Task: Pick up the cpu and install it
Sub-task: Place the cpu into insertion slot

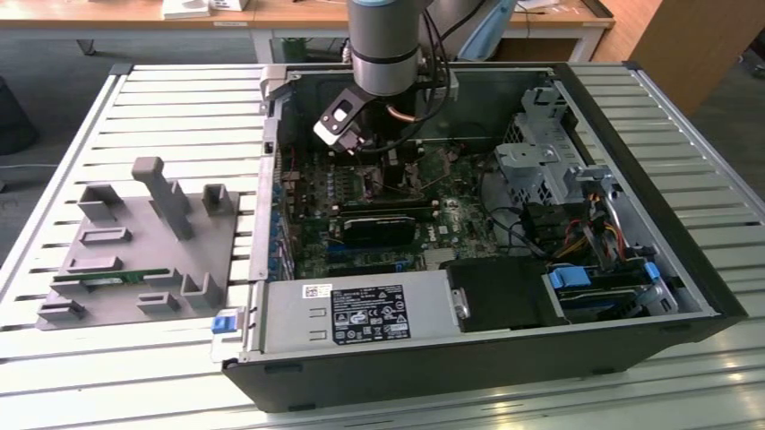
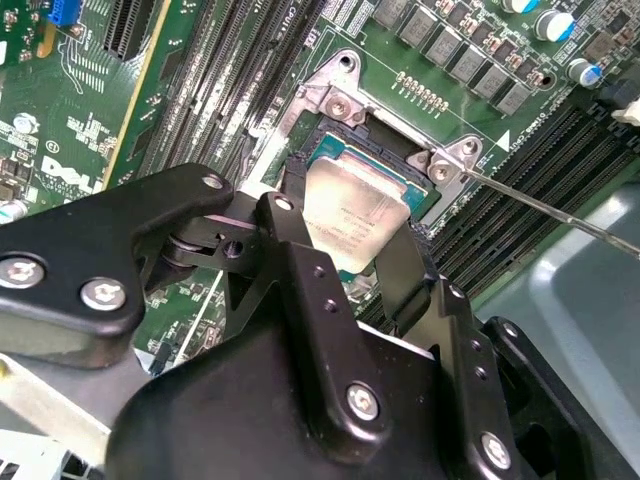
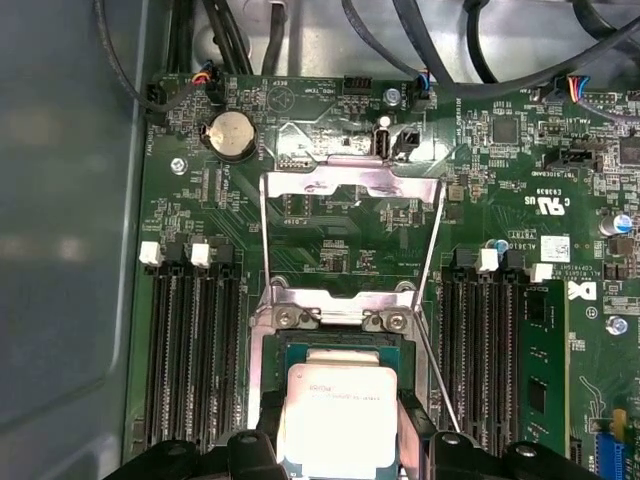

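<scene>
Jaws of the black gripper [image 2: 350,238] pinch the shiny silver square cpu [image 2: 352,208] over its metal-framed socket [image 2: 335,100], grey arm [image 1: 385,45] hanging vertical inside the open black computer case [image 1: 502,367].

The arm [image 1: 385,45] is hanging vertically, its wrist [image 1: 385,79] pointing straight down. Below the wrist, the claw [image 2: 350,230] is clamping its two black fingers [image 2: 290,235] against opposite edges of the cpu [image 3: 335,405], which is lying flat between the fingertips.
</scene>
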Available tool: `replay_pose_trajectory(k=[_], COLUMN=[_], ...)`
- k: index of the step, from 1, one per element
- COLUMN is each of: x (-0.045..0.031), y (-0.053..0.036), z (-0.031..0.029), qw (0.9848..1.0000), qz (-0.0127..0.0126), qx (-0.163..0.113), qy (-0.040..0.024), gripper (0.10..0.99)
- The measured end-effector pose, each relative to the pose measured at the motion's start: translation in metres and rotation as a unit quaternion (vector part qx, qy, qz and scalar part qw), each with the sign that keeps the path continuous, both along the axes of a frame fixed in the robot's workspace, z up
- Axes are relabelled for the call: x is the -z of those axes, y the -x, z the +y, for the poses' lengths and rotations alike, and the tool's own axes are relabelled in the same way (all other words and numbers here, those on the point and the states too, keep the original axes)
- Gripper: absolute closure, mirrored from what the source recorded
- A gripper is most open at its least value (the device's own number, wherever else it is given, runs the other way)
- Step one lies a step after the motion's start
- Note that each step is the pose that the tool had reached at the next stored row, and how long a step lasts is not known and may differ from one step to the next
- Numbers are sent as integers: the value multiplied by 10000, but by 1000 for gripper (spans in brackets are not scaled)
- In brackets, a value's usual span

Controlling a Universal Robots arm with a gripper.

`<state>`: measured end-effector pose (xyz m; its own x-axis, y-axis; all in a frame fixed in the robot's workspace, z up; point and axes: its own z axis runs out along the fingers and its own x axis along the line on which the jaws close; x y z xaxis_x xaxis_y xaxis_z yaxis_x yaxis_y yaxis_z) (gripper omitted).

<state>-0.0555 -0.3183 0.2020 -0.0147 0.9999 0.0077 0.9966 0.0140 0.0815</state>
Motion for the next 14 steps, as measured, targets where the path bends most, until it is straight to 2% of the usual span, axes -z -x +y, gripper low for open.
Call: replay_pose_trajectory(k=[14], x=[56], y=[-3], z=[15], qw=[10000], qz=[10], qx=[13], qy=[0], gripper=[557])
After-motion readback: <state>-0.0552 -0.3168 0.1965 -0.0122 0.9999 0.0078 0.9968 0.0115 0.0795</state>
